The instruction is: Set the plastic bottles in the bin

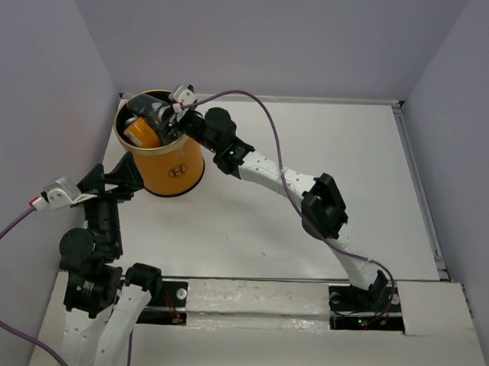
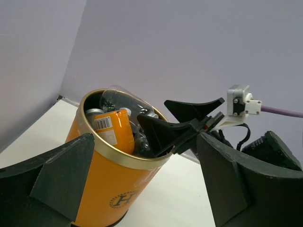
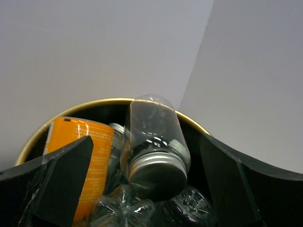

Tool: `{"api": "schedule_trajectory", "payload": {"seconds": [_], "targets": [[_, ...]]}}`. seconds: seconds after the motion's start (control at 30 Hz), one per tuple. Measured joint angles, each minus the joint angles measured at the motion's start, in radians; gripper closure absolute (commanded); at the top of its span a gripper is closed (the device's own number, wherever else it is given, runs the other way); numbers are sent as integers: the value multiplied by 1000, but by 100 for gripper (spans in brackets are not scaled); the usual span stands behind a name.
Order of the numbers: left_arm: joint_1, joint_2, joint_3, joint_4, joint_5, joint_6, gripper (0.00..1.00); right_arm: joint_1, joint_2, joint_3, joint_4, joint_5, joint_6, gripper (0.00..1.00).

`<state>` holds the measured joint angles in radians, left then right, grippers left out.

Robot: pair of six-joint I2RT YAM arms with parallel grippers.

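Note:
The bin [image 1: 179,171], an orange bucket with a gold rim [image 3: 94,103] and an "H" emblem [image 2: 124,199], stands at the table's far left. Several plastic bottles lie inside it: an orange one [image 3: 94,156], a clear one with a silver cap [image 3: 156,142] on top, and other clear ones [image 3: 120,213] below. My right gripper [image 1: 154,116] hangs open over the bin's mouth. Its fingers stand wide on either side of the capped bottle and do not touch it. My left gripper [image 2: 144,156] is open and holds nothing, raised near the bin's near-left wall.
Purple walls close in behind and to the left of the bin. The white table [image 1: 325,170] stretches to the right. The right arm [image 1: 269,172] reaches diagonally across it, with a purple cable [image 1: 259,103] looping above.

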<state>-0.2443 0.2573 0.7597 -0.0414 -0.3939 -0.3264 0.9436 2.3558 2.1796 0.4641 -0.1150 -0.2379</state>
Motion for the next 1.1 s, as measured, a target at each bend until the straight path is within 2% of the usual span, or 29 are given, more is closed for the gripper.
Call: {"api": "schedule_trajectory", "payload": {"seconds": [0.13, 0.2, 0.27, 0.37, 0.4, 0.43, 0.5, 0.53, 0.6, 0.67, 0.7, 0.73, 0.77, 0.8, 0.87, 1.1], "targets": [[18, 2, 0, 1, -2, 0, 1, 0, -19, 10, -3, -24, 61, 0], [26, 5, 0, 1, -1, 0, 1, 0, -45, -5, -1, -27, 92, 4], [31, 11, 0, 1, -2, -2, 1, 0, -131, -118, 11, -25, 117, 6], [31, 20, 0, -2, -3, -13, 1, 1, -323, -365, 51, 5, 145, 16], [31, 21, 0, -2, -3, -18, 1, 1, -397, -463, 63, 19, 152, 42], [31, 21, 0, -2, 0, -22, 1, 0, -454, -540, 80, 36, 160, 59], [31, 20, 0, 0, 19, -32, 1, 1, -665, -803, 128, 94, 198, 98], [31, 20, 0, 0, 31, -36, 1, 1, -755, -900, 139, 117, 207, 100], [31, 15, 0, 0, 72, -49, 1, 1, -965, -1109, 168, 179, 262, 100], [31, 10, 0, 1, 124, -60, 1, 1, -1117, -1249, 168, 241, 298, 100], [31, 6, 0, 1, 156, -68, 1, 1, -1204, -1310, 149, 275, 318, 94], [31, 2, 0, 2, 184, -75, 1, 1, -1272, -1355, 119, 306, 337, 84], [31, 0, 0, 1, 217, -82, 1, 1, -1324, -1386, 89, 335, 351, 48], [31, -2, -1, 0, 247, -90, 1, 2, -1392, -1419, 47, 370, 369, 30], [31, -9, -7, 0, 288, -105, 1, 2, -1564, -1493, -82, 451, 403, 8], [31, -64, -73, -17, 395, -146, 1, 1, -1923, -1588, -393, 585, 517, 5]]}}
